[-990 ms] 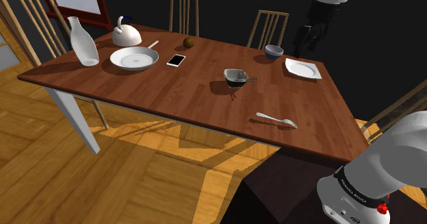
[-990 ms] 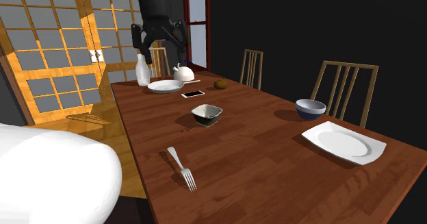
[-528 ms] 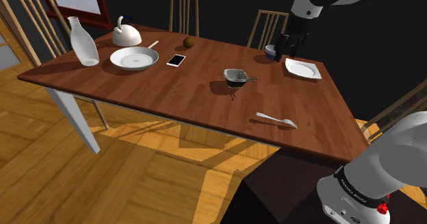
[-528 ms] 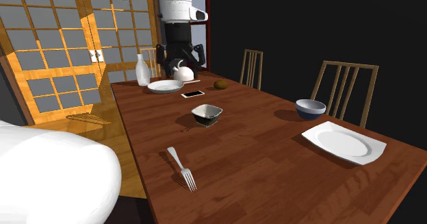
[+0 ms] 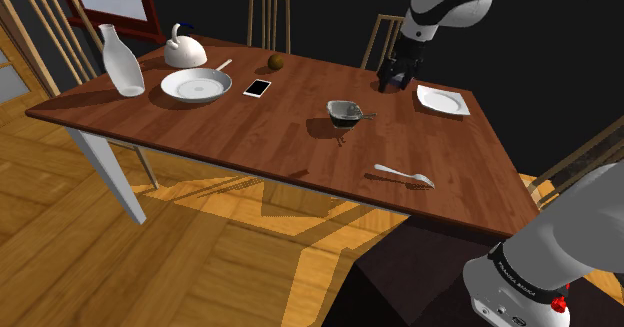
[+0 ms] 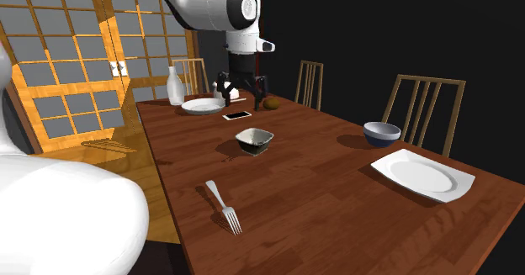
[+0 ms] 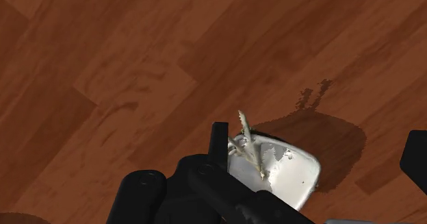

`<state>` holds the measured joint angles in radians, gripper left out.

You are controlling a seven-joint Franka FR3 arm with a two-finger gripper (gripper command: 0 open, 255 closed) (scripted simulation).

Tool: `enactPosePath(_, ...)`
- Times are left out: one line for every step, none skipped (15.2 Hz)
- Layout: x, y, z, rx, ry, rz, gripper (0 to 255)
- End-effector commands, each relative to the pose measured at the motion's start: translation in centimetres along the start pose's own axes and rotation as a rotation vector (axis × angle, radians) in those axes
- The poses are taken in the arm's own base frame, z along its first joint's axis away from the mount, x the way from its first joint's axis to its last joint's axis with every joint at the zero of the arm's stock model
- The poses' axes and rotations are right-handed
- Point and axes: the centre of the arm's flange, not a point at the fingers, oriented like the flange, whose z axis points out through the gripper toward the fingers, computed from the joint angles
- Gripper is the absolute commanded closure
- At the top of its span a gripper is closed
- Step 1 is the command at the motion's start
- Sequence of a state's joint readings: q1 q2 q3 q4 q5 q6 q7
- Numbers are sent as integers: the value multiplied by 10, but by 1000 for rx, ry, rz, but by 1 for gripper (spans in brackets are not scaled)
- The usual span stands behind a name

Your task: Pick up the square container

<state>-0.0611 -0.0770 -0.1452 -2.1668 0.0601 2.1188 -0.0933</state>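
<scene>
Lighting, as I read it from my station. The bench (image 5: 250,125) is moderately and evenly lit, and its wood carries a soft sheen. On the bench top the square container (image 5: 344,109) throws a dark, hard-edged shadow just beside itself, so the light falls from above and aslant. Under the bench, the floor (image 5: 150,265) shows bright warm patches between bands of shadow. Beyond the bench lies a black area.

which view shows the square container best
The second exterior view: the container sits unobstructed, its square rim and pale inside plain. The shoulder view shows it from farther off. In the wrist view the fingers partly hide it.
</scene>
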Motion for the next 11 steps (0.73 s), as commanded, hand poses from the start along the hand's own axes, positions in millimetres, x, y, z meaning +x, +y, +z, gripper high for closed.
enactPosePath(19,9,20,17,6,16,0)
enactPosePath(28,13,28,26,8,24,0)
enactPosePath(38,17,36,34,10,32,0)
enactPosePath(48,21,44,43,12,40,0)
enactPosePath(57,25,52,51,14,47,0)
enactPosePath(67,29,61,60,17,55,0)
enactPosePath(76,33,69,68,19,63,0)
enactPosePath(86,37,77,77,21,71,0)
enactPosePath(96,41,85,85,23,78,0)
enactPosePath(105,45,94,94,25,86,0)
enactPosePath(115,49,102,102,28,94,0)
